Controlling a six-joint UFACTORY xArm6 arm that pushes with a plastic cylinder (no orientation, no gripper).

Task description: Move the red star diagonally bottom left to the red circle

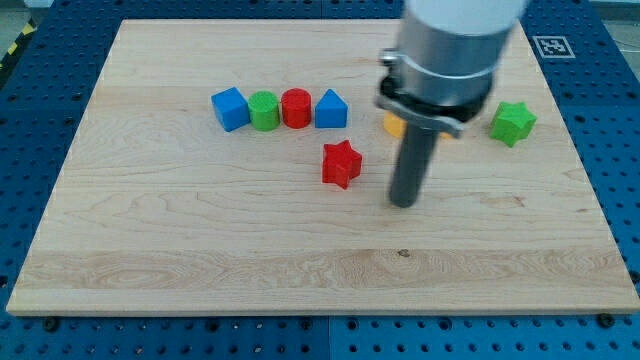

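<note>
The red star (341, 163) lies near the board's middle, below and to the right of the red circle (296, 108). The red circle stands in a row near the view's top, between a green circle (264, 110) and a blue triangle (331, 109). My tip (403, 201) rests on the board to the right of the red star and slightly lower, a short gap apart from it.
A blue cube (230, 108) ends the row on the left. A yellow block (394, 124) is mostly hidden behind the arm. A green star (512, 122) lies at the right. The wooden board (200, 240) sits on a blue pegboard table.
</note>
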